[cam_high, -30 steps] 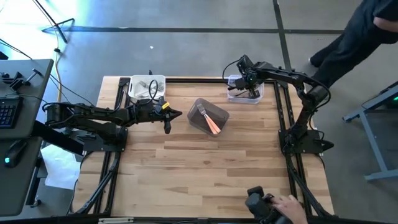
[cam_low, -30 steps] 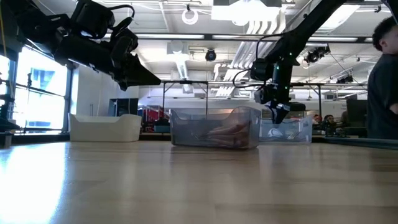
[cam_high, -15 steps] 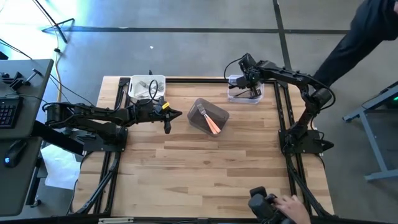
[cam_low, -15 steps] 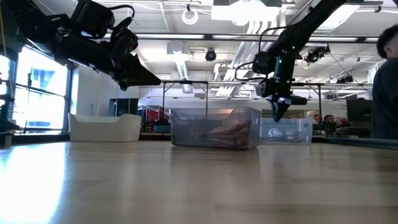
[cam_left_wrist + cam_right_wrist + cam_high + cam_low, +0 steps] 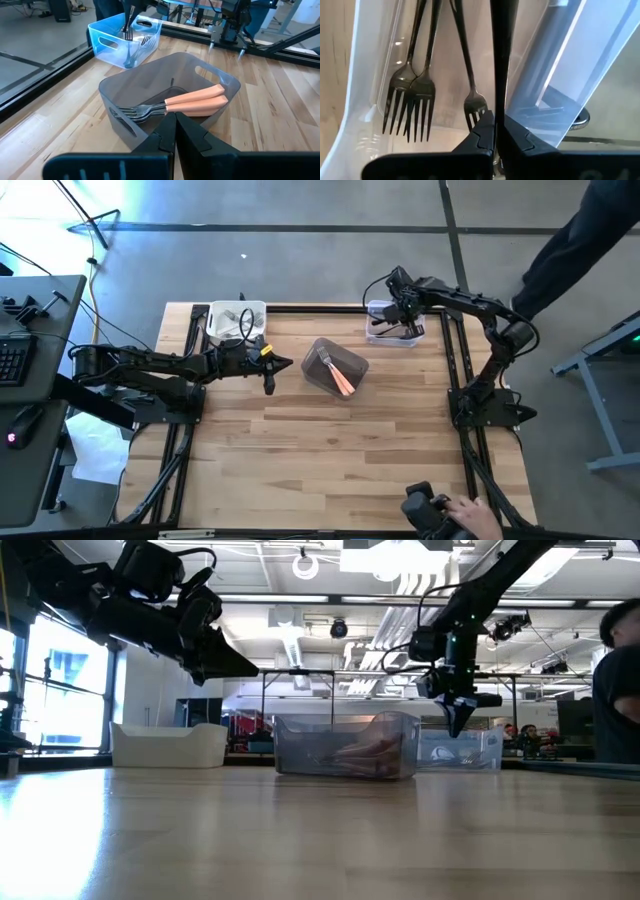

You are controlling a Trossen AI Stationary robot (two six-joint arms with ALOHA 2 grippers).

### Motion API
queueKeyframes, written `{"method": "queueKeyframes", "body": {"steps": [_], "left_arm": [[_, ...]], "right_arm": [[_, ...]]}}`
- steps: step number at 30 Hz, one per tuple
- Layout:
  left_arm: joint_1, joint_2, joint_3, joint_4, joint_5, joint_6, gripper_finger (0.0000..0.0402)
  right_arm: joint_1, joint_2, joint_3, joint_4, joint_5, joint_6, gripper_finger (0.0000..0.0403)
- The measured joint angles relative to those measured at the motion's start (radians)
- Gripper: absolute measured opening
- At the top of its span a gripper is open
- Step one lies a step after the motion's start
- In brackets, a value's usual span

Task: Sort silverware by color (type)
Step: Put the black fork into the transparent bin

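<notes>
The pale wooden table [image 5: 330, 440] carries three tubs spread well apart, one per handle colour by the look of it. Largest of the moving parts is the left arm, reaching in from its side and waiting low over the boards; the left gripper [image 5: 287, 364] has its fingers pressed together on nothing, pointed at the grey translucent tub [image 5: 150, 85] near the middle. That tub holds the salmon-handled forks [image 5: 192, 102], lying flat with tines toward the gripper, and something darker beneath them that I can't make out.

The right arm stretches to the far corner, where the right gripper [image 5: 459, 718] hangs nose-down over the clear bluish plastic tub [image 5: 395, 323]. Its fingers are closed too, and I'd judge they carry a dark-handled fork. Inside lie the dark-handled forks [image 5: 412, 80], at least three, side by side.

The white plastic tub [image 5: 235, 318] sits at the far left corner, likely for the white handles; its contents are unclear.
</notes>
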Motion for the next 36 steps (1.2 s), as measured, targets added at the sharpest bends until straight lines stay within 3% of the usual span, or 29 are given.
{"method": "queueKeyframes", "body": {"steps": [17, 24, 29, 32, 36], "left_arm": [[-0.033, 0.000, 0.000, 0.001, -0.003, -0.002, 0.0000], [-0.026, 0.000, 0.000, 0.001, -0.005, -0.002, 0.0000], [-0.014, 0.000, 0.000, 0.001, -0.005, -0.010, 0.0000], [-0.014, 0.000, 0.000, 0.001, -0.005, -0.010, 0.0000], [-0.014, 0.000, 0.000, 0.001, -0.005, -0.010, 0.0000]], "right_arm": [[-0.001, 0.067, 0.000, 0.010, -0.051, 0.087, 0.0008], [0.011, 0.067, 0.000, 0.043, -0.032, 0.249, 0.0093], [0.030, 0.065, 0.028, 0.017, 0.055, 0.326, 0.0139], [0.025, 0.064, 0.064, -0.054, 0.008, 0.412, 0.0119], [-0.014, 0.063, 0.077, -0.151, -0.050, 0.542, 0.0038]]}}
